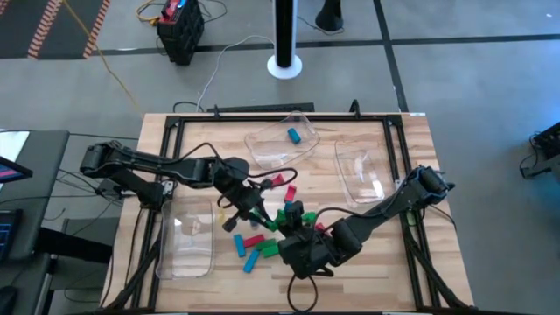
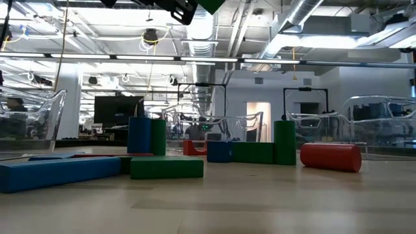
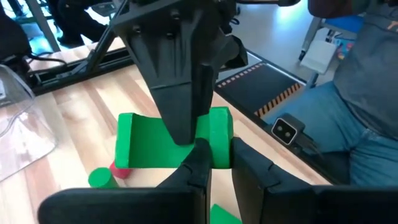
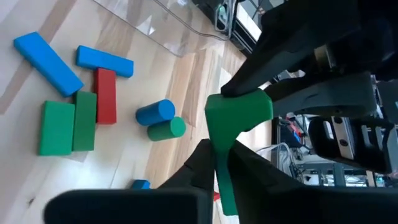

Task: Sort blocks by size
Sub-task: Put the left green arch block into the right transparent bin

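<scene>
Centrally, lower middle of the high frame, both grippers' jaws clamped on one green arch block, left gripper (image 3: 214, 158), right gripper (image 4: 217, 155), remaining blocks (image 4: 74, 112) scattered on wooden surface (image 1: 411, 262).

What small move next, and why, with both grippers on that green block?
Probably open the left gripper. The right gripper has shut on the same green block, so both pinch it in the air; one must let go before it goes to a tray.
</scene>
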